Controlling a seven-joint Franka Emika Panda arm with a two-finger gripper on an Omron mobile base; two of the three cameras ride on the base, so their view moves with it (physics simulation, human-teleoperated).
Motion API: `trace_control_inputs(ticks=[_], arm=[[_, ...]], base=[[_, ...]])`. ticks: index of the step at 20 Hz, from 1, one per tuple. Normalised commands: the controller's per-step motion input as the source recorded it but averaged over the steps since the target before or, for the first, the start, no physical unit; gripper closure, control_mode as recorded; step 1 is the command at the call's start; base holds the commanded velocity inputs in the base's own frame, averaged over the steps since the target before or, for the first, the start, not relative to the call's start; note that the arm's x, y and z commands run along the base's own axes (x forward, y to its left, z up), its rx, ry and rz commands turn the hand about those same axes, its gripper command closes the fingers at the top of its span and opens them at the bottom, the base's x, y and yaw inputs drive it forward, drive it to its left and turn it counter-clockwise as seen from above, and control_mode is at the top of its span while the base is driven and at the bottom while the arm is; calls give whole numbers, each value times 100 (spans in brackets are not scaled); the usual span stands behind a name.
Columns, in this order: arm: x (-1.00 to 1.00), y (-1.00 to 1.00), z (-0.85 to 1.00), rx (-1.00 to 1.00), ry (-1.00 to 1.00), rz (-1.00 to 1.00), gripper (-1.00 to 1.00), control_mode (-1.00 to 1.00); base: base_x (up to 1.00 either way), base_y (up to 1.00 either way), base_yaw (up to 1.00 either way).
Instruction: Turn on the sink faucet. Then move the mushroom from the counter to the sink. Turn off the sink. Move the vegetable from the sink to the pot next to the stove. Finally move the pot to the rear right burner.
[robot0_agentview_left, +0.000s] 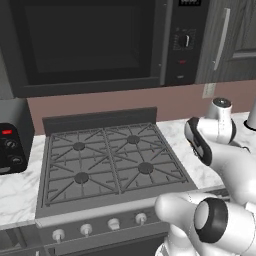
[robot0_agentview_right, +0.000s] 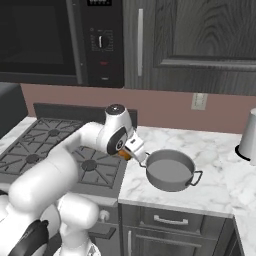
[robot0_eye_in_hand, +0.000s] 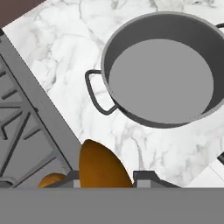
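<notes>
My gripper (robot0_eye_in_hand: 107, 180) is shut on the brown-orange mushroom (robot0_eye_in_hand: 100, 166), which sits between the two dark fingertips. In the right base view the gripper (robot0_agentview_right: 134, 149) hovers over the counter at the stove's right edge, with the mushroom (robot0_agentview_right: 123, 154) peeking out under the hand. It is just left of the pot. The grey two-handled pot (robot0_agentview_right: 170, 170) stands empty on the marble counter, and in the hand view the pot (robot0_eye_in_hand: 162, 78) lies ahead of the fingertips, with its handle (robot0_eye_in_hand: 97, 94) nearest. The rear right burner (robot0_agentview_left: 133, 140) is bare. Sink and faucet are out of view.
The gas stove (robot0_agentview_left: 110, 160) has black grates, and its edge (robot0_eye_in_hand: 39, 118) runs beside my hand. A microwave (robot0_agentview_left: 90, 40) hangs above it. A white kettle (robot0_agentview_right: 248, 135) stands at the far right of the counter. A dark toaster (robot0_agentview_left: 10, 147) sits to the left of the stove.
</notes>
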Motion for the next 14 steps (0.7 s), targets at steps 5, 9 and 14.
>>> trace_control_inputs(ticks=[5,9,14], arm=[[-19,-66,0,0,0,-11,100,-100],[-5,-68,0,0,0,-9,100,-100],[0,-71,-2,1,0,-8,100,-100]], base=[[0,0,0],[0,0,0],[0,0,0]])
